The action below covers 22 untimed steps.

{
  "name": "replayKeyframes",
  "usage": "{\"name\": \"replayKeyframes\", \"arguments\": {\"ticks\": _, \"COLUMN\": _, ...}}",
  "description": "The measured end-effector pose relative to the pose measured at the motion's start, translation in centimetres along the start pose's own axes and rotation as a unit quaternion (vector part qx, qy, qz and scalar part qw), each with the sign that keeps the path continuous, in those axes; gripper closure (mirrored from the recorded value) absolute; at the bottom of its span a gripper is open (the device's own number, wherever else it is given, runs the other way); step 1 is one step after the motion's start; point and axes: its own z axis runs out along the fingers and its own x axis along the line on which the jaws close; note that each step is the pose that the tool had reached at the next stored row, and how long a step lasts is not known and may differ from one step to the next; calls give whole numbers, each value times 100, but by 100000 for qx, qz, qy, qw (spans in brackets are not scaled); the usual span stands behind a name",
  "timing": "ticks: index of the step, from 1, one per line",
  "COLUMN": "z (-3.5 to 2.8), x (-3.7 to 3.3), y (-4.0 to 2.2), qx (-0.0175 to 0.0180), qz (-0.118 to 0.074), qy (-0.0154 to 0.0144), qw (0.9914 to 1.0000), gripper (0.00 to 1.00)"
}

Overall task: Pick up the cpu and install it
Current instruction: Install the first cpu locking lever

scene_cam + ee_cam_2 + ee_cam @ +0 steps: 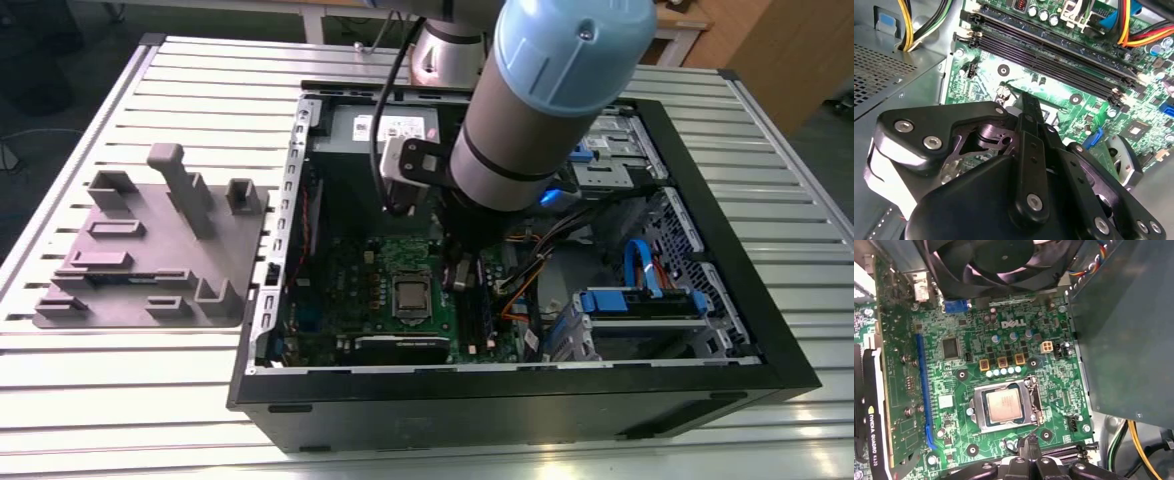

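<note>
Slatted tabletop (80, 380), open PC case (534, 400) on it. cpu (1004, 406) sits in the motherboard (954, 385) socket, just beyond the fingers (1030, 452); they're pressed together, holding nothing, not touching it.

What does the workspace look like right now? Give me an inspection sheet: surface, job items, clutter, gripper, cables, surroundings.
Surface: slatted metal table carrying an open computer case.
Job's things: cpu sits in its socket on the green motherboard; also seen in the exterior view.
Clutter: grey plastic plate with upright blocks beside the case, at the exterior view's left.
Gripper: gripper just off the socket's edge, touching nothing visible; holds nothing.
Cables: yellow, red and black wire bundle; blue cable in the case.
Surroundings: case fan; graphics card.
</note>
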Motion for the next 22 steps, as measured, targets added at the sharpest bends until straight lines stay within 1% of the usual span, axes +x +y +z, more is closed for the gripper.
{"name": "replayKeyframes", "arguments": {"ticks": 3, "z": 8, "x": 17, "y": 26, "qx": 289, "qz": -294, "qy": -14, "qw": 99999, "gripper": 90}}
{"name": "replayKeyframes", "arguments": {"ticks": 4, "z": 13, "x": 21, "y": 35, "qx": 315, "qz": -320, "qy": -30, "qw": 99999, "gripper": 90}}
{"name": "replayKeyframes", "arguments": {"ticks": 22, "z": 19, "x": 23, "y": 38, "qx": 311, "qz": -329, "qy": -59, "qw": 99999, "gripper": 90}}
